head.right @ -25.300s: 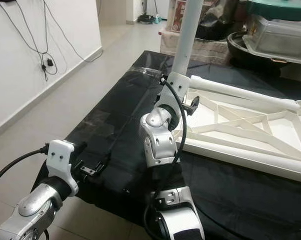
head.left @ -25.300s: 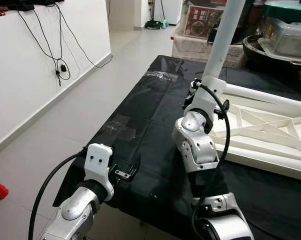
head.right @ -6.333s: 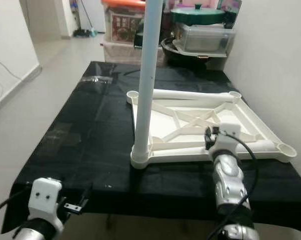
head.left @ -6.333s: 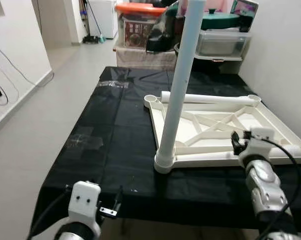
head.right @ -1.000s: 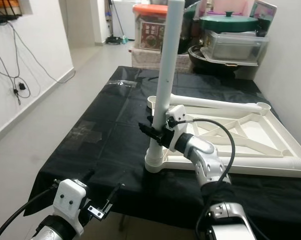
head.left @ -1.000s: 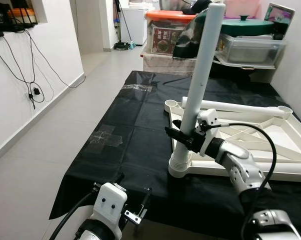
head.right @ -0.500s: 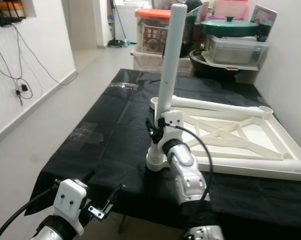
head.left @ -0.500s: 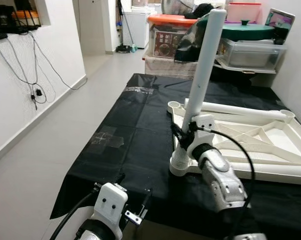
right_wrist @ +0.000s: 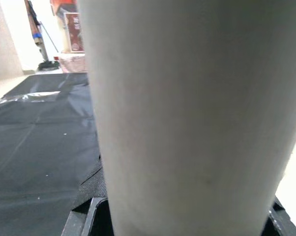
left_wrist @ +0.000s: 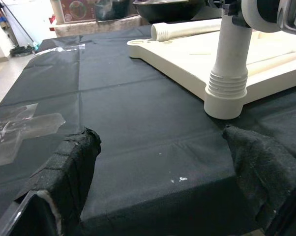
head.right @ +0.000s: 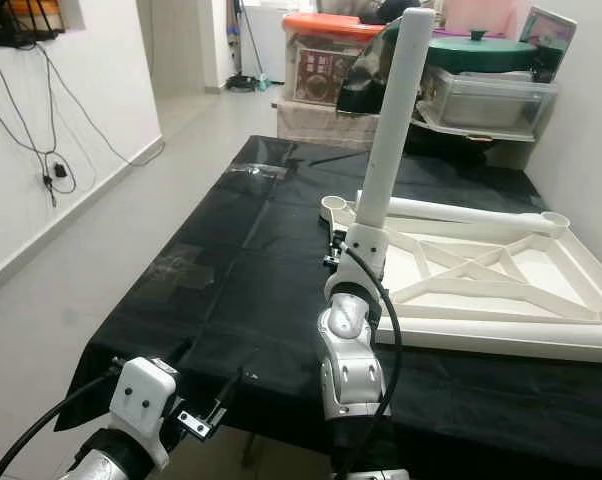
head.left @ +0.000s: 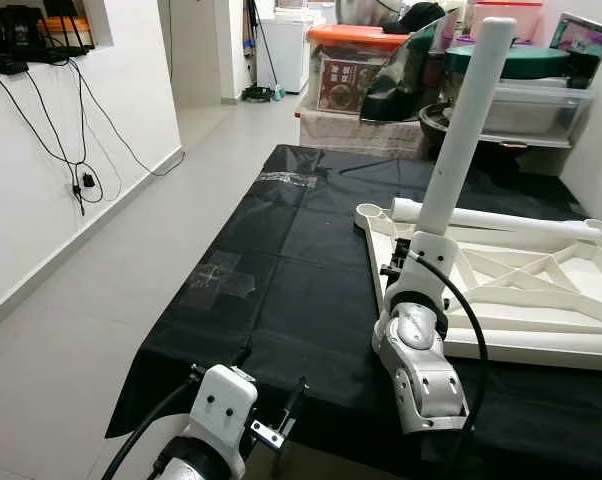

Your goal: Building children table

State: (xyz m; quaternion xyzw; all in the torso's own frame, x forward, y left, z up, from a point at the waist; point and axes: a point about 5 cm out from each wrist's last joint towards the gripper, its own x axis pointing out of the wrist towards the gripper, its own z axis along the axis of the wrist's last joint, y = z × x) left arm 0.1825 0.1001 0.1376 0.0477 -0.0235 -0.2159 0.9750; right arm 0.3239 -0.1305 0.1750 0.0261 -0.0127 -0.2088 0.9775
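Observation:
A white children's table top [head.left: 541, 300] lies upside down on a table under a black cloth [head.left: 281, 280]. One white leg [head.left: 461, 120] stands upright in its near left corner socket [left_wrist: 225, 101]. My right gripper [head.left: 401, 262] is shut on this leg just above the socket; in the right wrist view the leg [right_wrist: 187, 113] sits between the black fingers [right_wrist: 86, 214]. A second white leg [head.left: 501, 217] lies along the top's far edge. My left gripper [head.left: 273, 405] hangs open at the table's near edge, apart from the leg, its padded fingers [left_wrist: 74, 167] spread wide.
Storage boxes and a lidded pot [head.left: 361, 60] crowd the far end of the table. A white wall with hanging cables [head.left: 61, 120] runs along the left, with bare floor [head.left: 101, 300] between it and the table. Clear tape [head.left: 219, 280] is stuck on the cloth.
The right arm's gripper has moved sideways and a little lower. The view has shifted. The left gripper has moved sideways, still open as wide.

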